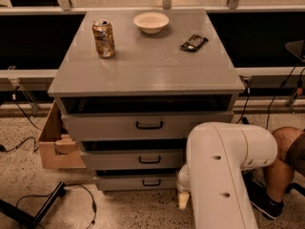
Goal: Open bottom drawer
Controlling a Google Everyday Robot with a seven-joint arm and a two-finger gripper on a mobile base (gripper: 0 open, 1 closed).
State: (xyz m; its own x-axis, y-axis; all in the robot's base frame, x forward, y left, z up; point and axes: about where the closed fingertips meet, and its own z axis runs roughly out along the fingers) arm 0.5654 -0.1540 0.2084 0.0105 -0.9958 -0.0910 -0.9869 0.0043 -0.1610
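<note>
Bottom drawer [124,182] sits low in the centre of the frame, under two larger drawers, and nothing touches its black handle [151,182]. Your gripper [183,194] peeks from behind the white arm [219,175], just right of that drawer front. You cannot tell its grip.

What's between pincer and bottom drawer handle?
Nothing. The camera view shows only bare grey drawer front between the pincer, low beside the white arm, and the handle of the bottom drawer.
</note>
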